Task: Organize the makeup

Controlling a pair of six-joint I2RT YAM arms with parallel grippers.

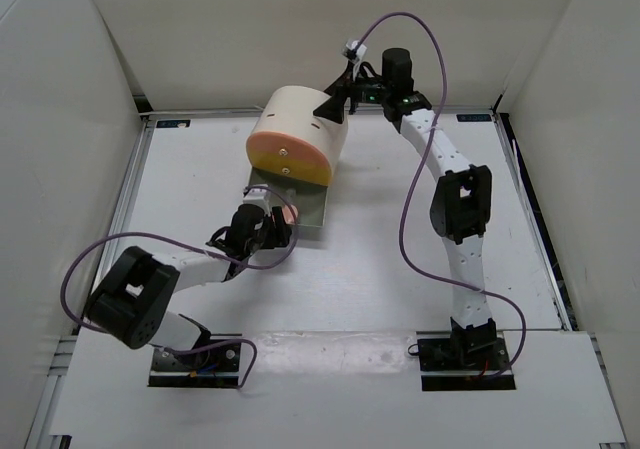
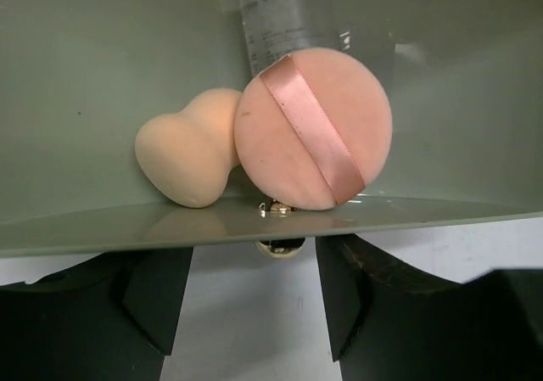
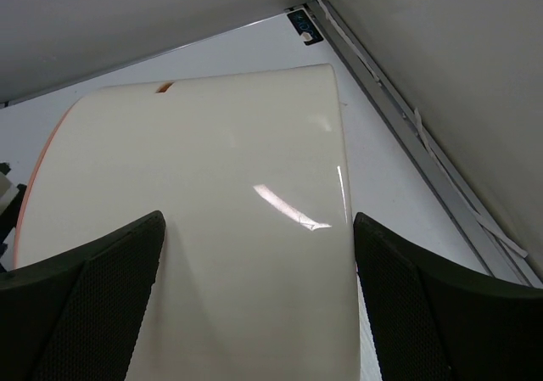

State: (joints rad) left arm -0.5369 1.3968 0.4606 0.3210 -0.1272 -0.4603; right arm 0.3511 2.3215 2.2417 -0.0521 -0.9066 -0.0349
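Overhead: left gripper (image 1: pixel 268 225) at the near edge of a grey-green tray (image 1: pixel 312 217) fronting the cream box (image 1: pixel 297 134); right gripper (image 1: pixel 335 109) over the box's far top. Left wrist: fingers (image 2: pixel 144 305) spread and empty, just short of the tray, where ribboned puff (image 2: pixel 314 126), peach sponge (image 2: pixel 191 148) and clear tube (image 2: pixel 280 16) lie together. Right wrist: fingers (image 3: pixel 85 305) wide astride the box; gripping or clear, cannot tell.

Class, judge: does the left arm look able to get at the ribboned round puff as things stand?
Probably yes. The left gripper hangs open just before the puff, which sits uncovered by the tray's near rim. Only that rim lies between, though a sponge crowds one side.
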